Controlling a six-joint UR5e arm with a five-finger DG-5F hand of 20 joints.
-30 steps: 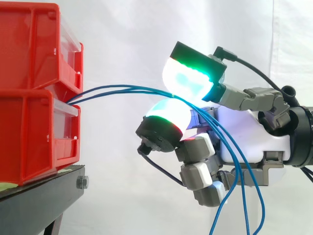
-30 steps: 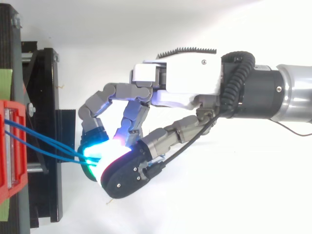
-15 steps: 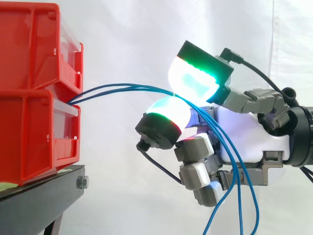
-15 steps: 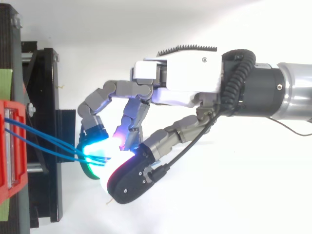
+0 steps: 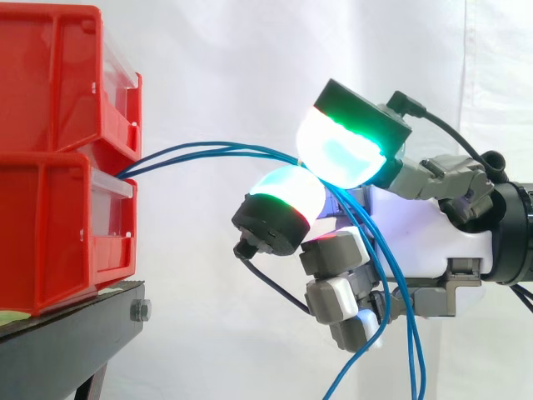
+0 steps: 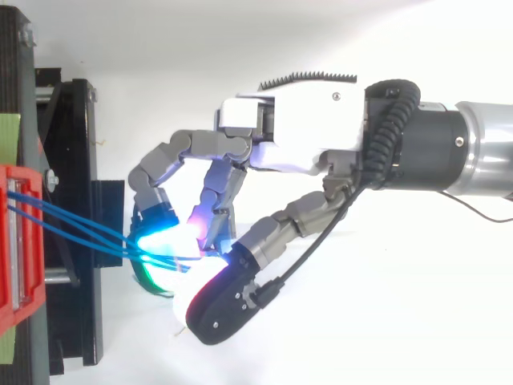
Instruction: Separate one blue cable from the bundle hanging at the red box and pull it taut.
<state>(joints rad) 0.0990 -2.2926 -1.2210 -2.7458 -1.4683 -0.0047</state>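
Note:
A bundle of thin blue cables (image 5: 208, 148) comes out between the two stacked red bins (image 5: 50, 225) and arcs right to my hand (image 5: 416, 233). There the cables run between the thumb's green-glowing pad (image 5: 346, 150) above and a curled finger's pad (image 5: 287, 196) below. They then drape over the palm and hang down off the lower edge. In the top view the cables (image 6: 80, 228) leave the red bin (image 6: 16, 241) and end among the glowing fingertips of the hand (image 6: 296, 136). The whole bundle is held together, though one cable's tail hangs apart to the left, and it is slightly slack.
The bins sit on a black stand (image 5: 67, 342) at the left, which in the top view is the black frame (image 6: 72, 160). A white curtain hangs behind. Open space lies between the bins and the hand.
The thumb has swung to the right, drawing away from the curled fingers. The hanging cable tails have shifted left under the palm. The bins have not moved.

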